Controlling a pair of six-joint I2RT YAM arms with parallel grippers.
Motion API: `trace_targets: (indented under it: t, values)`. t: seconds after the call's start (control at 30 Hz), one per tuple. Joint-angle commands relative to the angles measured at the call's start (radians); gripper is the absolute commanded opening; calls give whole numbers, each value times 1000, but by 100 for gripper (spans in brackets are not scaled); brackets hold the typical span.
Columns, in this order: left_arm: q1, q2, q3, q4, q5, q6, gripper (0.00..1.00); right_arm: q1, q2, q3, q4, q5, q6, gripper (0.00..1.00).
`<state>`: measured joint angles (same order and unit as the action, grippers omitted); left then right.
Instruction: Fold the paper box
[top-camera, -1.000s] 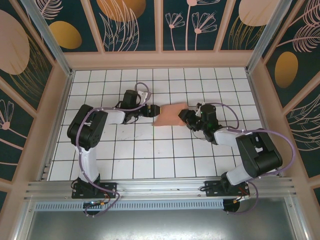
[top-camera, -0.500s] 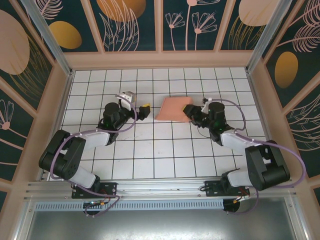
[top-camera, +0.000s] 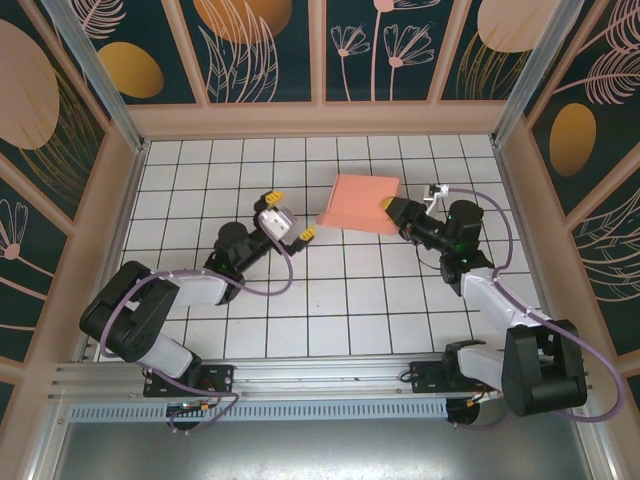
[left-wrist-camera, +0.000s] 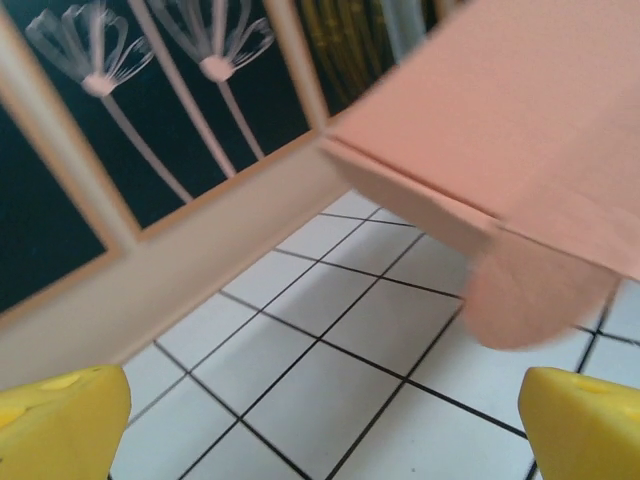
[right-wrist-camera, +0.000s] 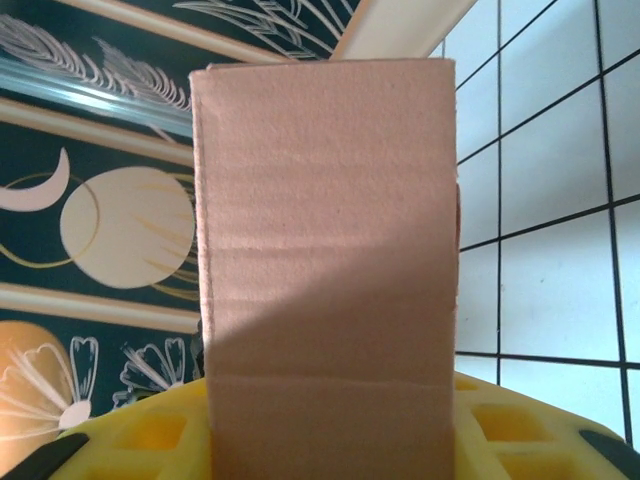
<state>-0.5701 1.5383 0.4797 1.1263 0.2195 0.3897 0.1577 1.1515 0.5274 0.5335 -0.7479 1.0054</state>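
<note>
Since the earlier frames, the salmon-pink, flat-folded thin-cardboard paper box (top-camera: 358, 203) has been carried from the middle of the frame toward the upper right of centre, and the left arm has been raised. The left end effector (top-camera: 288, 216) has been released and is spread wide, its yellow fingertips (left-wrist-camera: 60, 430) apart from the box and nothing between them. The right end effector (top-camera: 397, 209) is clenched on the right-hand end of the paper box, which is seen in the right wrist view standing out between the yellow pads (right-wrist-camera: 140, 440). The paper box is judged to be held clear of the counter (top-camera: 330, 300), since bare tile is seen beneath it from the left wrist. It is judged to be very light, fairly stiff along its creases and soft across its broad panels, so that it could be dented or crushed by a hard pinch. A rounded tab (left-wrist-camera: 530, 300) hangs loose under the near corner and is likely to spring or catch. Its matt face is expected to give fair grip, though a single pinch at one end lets it swing. A hold is best taken near a folded edge, not mid-panel. The counter is flat, of white tiles with dark grid lines. It is enclosed by dark teal wall panels (top-camera: 270, 50) printed with flowers, pale wooden rails (top-camera: 320, 118) and aluminium posts (top-camera: 95, 70).
</note>
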Motion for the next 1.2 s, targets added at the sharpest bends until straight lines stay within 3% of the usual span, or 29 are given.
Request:
trace_targets:
  t: [0.0, 0.13, 0.3, 0.4, 1.17]
  values:
    - [-38, 0, -18, 168, -90, 246, 99, -20, -25, 17, 32, -146, 21, 35]
    - [-103, 49, -75, 378, -108, 455, 99, -26, -19, 31, 1, -202, 39, 35]
    - [-194, 200, -77, 665, -263, 657, 99, -23, 6, 10, 46, -263, 90, 34]
    - [-229, 262, -43, 668, -296, 781, 99, -20, -2, 3, 55, -275, 100, 34]
    - [-283, 289, 12, 682, -278, 849, 75, 2, 52, -22, 68, -291, 107, 33]
